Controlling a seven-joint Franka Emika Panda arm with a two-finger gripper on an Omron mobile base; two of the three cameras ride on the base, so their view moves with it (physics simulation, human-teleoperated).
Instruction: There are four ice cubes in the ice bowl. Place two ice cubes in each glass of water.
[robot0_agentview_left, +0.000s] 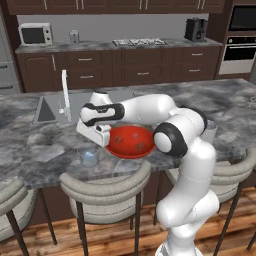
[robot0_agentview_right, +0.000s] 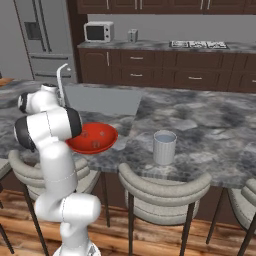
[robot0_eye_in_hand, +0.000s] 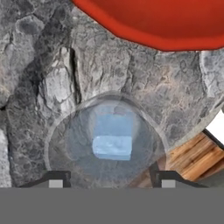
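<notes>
Tool (robot0_eye_in_hand: 108, 181): jaws apart, holding nothing, directly above the near glass of water (robot0_eye_in_hand: 105, 142); only the fingertips (robot0_eye_in_hand: 54, 180) show.
Ice cube (robot0_eye_in_hand: 112, 147): pale block inside that glass.
Ice bowl (robot0_agentview_left: 131, 141): on the table (robot0_agentview_left: 35, 145); specks inside hard to count.
Second glass (robot0_agentview_right: 164, 147): apart, contents unclear.

the arm (robot0_agentview_left: 192, 165) is glossy white, built of rounded, bulging segments with dark grey bands at the joints. the hand (robot0_eye_in_hand: 111, 179) is a white block with two small dark finger tips.
</notes>
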